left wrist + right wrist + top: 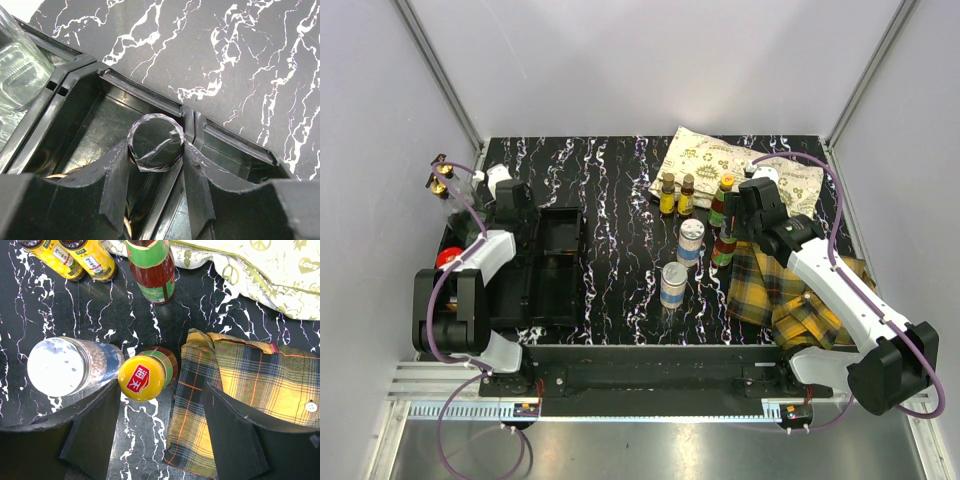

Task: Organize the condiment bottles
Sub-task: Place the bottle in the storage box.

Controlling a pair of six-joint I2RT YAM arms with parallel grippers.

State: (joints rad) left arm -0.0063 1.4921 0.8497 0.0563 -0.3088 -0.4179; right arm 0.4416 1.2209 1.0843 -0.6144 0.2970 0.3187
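Nearest the arm bases, a silver-lidded shaker [674,283] stands on the marble-patterned table [620,180]. A yellow plaid cloth [790,290] lies at its 3 o'clock and the black tray [560,235] at its 9 o'clock. A red-lidded jar [447,258] shows at the tray's 9 o'clock side, half hidden by the left arm.

Inside the tray, the left gripper [155,152] points down with its jaws drawn narrow. They pinch a small clear round object over a compartment beside a divider wall.

Farther out, the right gripper [161,390] hangs with its jaws wide open and grips nothing. A yellow-capped sauce bottle [144,375] stands upright between the fingertips, with a gap on the right finger's side. A second shaker [60,365] stands just at that bottle's 9 o'clock, and the plaid cloth's edge is at its 3 o'clock.

At 12 o'clock from there stands a green-labelled sauce bottle [152,270], with two yellow bottles [95,257] at 11 o'clock. A patterned pale cloth [720,160] lies beyond them. Gold-capped clear bottles [442,182] stand at the tray's 10 o'clock.
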